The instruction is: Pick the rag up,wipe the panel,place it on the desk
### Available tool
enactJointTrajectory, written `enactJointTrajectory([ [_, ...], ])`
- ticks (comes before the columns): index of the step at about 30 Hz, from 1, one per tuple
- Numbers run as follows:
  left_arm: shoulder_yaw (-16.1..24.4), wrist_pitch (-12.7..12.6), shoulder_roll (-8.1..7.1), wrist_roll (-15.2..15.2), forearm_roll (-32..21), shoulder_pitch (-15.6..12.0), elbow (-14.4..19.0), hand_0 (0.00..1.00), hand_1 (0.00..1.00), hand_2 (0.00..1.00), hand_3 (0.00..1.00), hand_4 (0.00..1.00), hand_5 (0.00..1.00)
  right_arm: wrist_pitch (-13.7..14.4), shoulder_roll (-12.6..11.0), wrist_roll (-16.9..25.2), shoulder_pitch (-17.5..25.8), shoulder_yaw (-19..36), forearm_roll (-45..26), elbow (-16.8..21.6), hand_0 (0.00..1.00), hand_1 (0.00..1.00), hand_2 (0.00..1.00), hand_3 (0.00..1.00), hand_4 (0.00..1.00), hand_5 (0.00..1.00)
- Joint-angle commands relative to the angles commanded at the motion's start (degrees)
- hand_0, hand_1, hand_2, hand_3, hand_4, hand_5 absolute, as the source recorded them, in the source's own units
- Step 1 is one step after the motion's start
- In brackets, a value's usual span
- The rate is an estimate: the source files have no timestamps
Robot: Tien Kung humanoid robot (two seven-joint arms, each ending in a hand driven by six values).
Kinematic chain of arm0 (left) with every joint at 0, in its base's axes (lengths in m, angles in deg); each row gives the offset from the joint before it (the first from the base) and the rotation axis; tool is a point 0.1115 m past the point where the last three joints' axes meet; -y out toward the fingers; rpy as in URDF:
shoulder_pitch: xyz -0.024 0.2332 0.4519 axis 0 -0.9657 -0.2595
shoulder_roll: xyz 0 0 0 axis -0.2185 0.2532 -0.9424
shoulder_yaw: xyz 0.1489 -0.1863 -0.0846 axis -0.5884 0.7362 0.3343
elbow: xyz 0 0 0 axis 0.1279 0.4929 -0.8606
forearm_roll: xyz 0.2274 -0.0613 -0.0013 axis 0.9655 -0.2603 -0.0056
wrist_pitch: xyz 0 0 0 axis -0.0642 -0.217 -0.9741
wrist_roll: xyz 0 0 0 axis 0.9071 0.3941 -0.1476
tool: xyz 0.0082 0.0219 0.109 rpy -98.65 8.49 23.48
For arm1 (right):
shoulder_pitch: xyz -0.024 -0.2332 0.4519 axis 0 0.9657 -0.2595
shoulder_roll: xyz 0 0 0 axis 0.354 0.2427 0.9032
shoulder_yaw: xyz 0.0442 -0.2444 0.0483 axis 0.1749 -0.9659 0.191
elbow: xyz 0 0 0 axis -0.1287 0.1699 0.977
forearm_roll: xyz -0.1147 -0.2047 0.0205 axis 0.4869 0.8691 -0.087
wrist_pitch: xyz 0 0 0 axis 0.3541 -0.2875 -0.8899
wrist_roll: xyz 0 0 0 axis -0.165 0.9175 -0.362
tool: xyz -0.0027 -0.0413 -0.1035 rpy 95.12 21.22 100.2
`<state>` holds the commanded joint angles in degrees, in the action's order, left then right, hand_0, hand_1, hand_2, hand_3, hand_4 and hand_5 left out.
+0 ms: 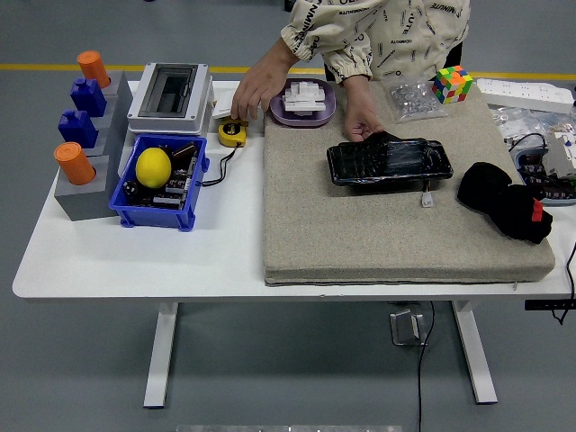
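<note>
The rag point(502, 202) is a crumpled black cloth with a small red tag, lying on the right part of the beige mat point(360, 234). The panel point(389, 162), black and glossy, lies flat on the mat left of the rag, with a small white connector point(427, 200) on a wire at its front. A person stands at the far side. One of the person's hands point(362, 124) rests on the panel's back edge, and the other hand point(250, 94) reaches toward a yellow tape measure point(232, 133). Neither robot arm shows.
Left of the mat stand a blue bin point(184, 216) with a lemon point(153, 166), a grey electrical box point(169, 90) and a grey stand point(85, 193) with orange and blue pegs. On the back part of the mat are a purple tray point(303, 101), a bag of parts point(414, 99) and a colour cube point(452, 84). Cables lie at far right.
</note>
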<state>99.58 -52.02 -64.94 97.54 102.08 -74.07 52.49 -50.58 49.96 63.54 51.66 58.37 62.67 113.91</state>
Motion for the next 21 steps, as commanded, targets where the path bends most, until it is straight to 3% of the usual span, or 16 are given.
enactJointTrajectory([
  [21, 0.32, -0.01, 0.04, -0.01, 0.14, -0.09, -0.02, 0.603, 0.636, 0.639, 0.561, 0.638, 0.447, -0.13, 0.03, 0.0, -0.02, 0.03, -0.13, -0.21, 0.728, 0.704, 0.756, 0.731, 0.998, 0.658],
])
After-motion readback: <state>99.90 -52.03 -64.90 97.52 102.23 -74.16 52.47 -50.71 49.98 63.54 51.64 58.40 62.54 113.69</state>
